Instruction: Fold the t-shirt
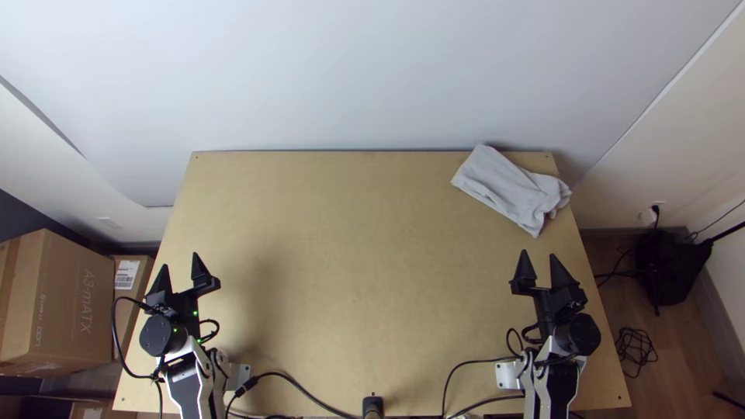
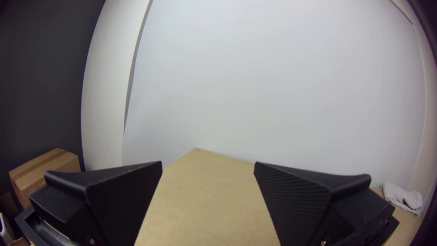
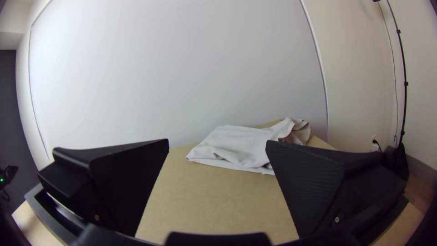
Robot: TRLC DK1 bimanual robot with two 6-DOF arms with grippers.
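Pale grey cloth, the t-shirt (image 1: 500,185), lies at the upper right of the top view, on the far right corner of the wooden table (image 1: 349,271). Its left part is laid fairly flat with a few creases; its right end is bunched up by the table's edge. At the lower left of the frame, the left tool (image 1: 180,261) has its two black fingers spread wide. At the lower right, below the t-shirt and apart from it, the right tool (image 1: 539,254) is spread too.
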